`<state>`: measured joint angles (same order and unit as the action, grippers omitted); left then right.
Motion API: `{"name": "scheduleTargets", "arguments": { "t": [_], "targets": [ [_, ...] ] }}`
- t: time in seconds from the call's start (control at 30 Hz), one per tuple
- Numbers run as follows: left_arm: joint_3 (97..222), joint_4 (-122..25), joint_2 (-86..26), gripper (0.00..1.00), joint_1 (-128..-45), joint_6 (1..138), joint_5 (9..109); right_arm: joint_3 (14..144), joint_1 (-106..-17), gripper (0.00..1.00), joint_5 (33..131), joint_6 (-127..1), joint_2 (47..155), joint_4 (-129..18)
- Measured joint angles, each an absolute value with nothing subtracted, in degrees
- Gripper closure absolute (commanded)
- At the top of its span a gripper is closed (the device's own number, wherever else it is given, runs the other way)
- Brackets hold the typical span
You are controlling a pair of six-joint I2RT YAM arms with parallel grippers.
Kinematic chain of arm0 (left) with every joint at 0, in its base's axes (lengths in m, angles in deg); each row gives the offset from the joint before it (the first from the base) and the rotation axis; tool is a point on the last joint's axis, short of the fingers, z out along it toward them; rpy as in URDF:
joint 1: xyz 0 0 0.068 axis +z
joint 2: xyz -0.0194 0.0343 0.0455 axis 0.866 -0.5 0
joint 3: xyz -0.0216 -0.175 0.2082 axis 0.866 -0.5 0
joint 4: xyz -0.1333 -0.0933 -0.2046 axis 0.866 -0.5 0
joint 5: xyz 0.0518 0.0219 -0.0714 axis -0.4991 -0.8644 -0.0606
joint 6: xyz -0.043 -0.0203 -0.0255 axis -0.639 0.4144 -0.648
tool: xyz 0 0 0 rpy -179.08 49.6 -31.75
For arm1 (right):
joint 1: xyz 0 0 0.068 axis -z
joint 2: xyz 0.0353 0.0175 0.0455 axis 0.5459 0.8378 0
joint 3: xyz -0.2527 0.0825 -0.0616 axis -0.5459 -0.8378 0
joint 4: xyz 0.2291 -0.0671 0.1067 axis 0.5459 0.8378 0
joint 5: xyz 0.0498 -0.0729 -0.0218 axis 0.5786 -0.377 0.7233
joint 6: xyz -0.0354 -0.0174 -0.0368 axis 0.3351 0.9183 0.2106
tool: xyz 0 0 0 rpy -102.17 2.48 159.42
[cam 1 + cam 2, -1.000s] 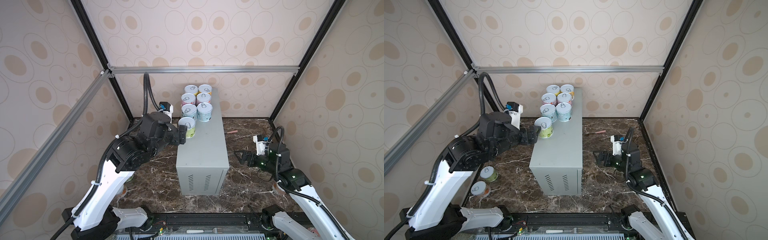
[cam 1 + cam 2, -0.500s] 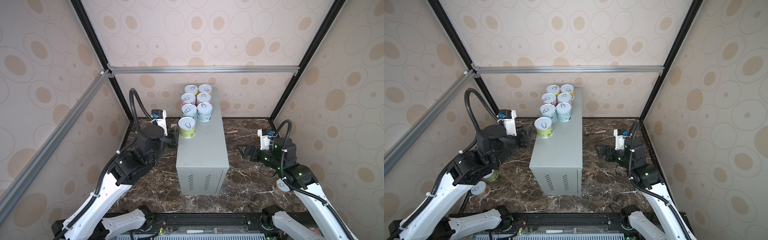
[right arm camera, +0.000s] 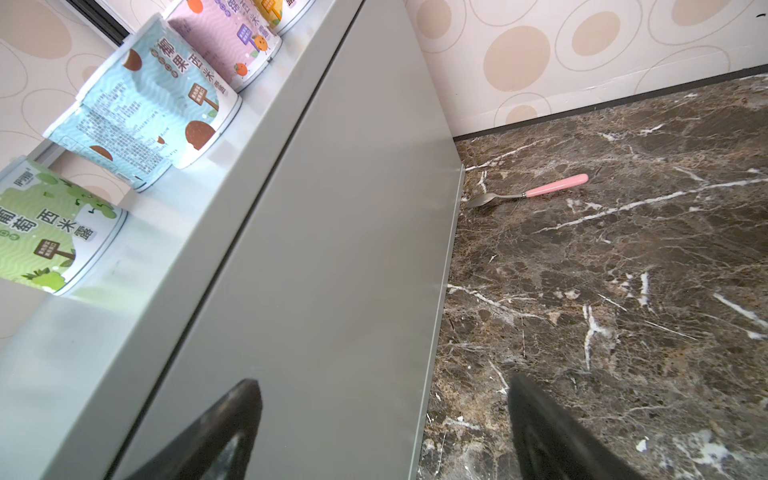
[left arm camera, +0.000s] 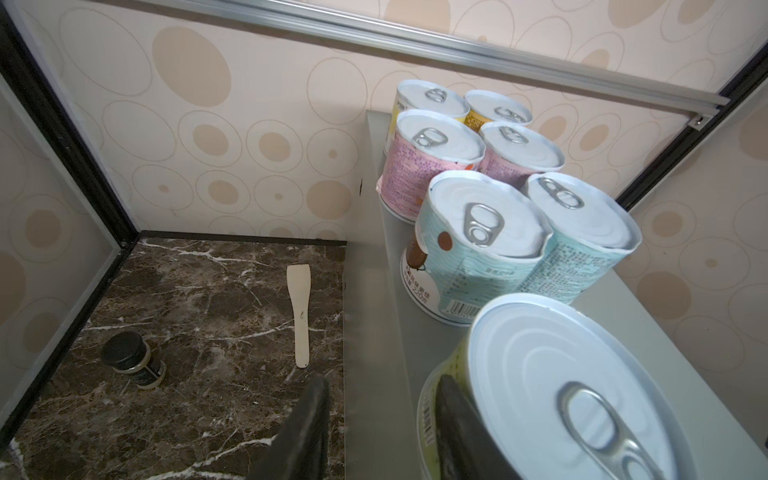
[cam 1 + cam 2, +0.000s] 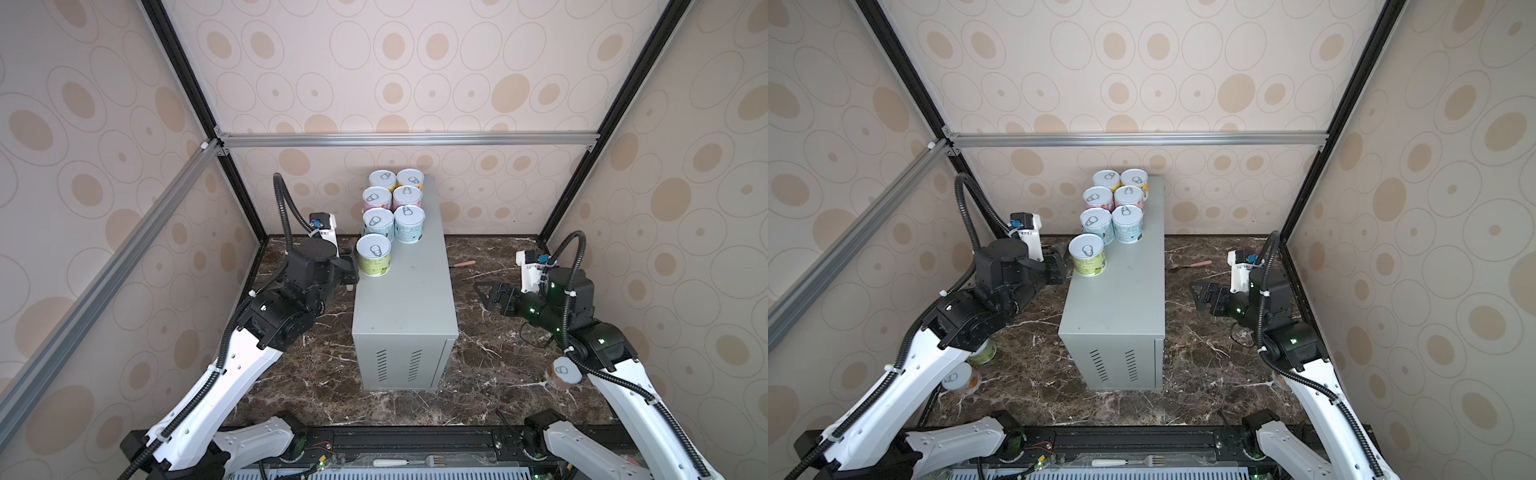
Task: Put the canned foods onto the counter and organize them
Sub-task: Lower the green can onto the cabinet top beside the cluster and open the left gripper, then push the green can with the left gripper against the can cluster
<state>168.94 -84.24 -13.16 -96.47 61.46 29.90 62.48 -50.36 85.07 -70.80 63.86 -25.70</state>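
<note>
The grey counter (image 5: 409, 299) (image 5: 1121, 299) holds several cans in two rows at its far end. A green-labelled can (image 5: 374, 259) (image 5: 1087, 259) (image 4: 561, 395) stands alone in front of them at the left edge. My left gripper (image 5: 351, 272) (image 4: 382, 382) hovers just left of that can, off the counter's side. Its jaws are a narrow gap apart, with nothing between them. My right gripper (image 5: 482, 293) (image 3: 384, 382) is wide open and empty, facing the counter's right wall (image 3: 332, 270). Loose cans lie on the floor under my left arm (image 5: 982, 353) (image 5: 959, 380) and beside my right arm (image 5: 563, 372).
A pink-handled spoon (image 5: 463, 264) (image 3: 552, 185) lies on the marble floor right of the counter. Left of the counter lie a wooden spatula (image 4: 300, 316) and a small dark-capped bottle (image 4: 133, 363). A fork (image 5: 415, 461) rests on the front rail.
My left gripper has come off the green can, drawn back to the left, and its jaws have narrowed. The can stays on the counter. My right gripper has risen slightly.
</note>
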Motion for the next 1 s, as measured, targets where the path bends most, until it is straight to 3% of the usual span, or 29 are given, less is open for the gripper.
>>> {"name": "scheduleTargets", "arguments": {
  "t": [1.0],
  "targets": [
    [167.5,-76.9,-19.9,0.59,-99.4,61.9,37.2,63.1,-50.4,0.05,84.3,-70.7,65.4,-25.7]
  ]
}}
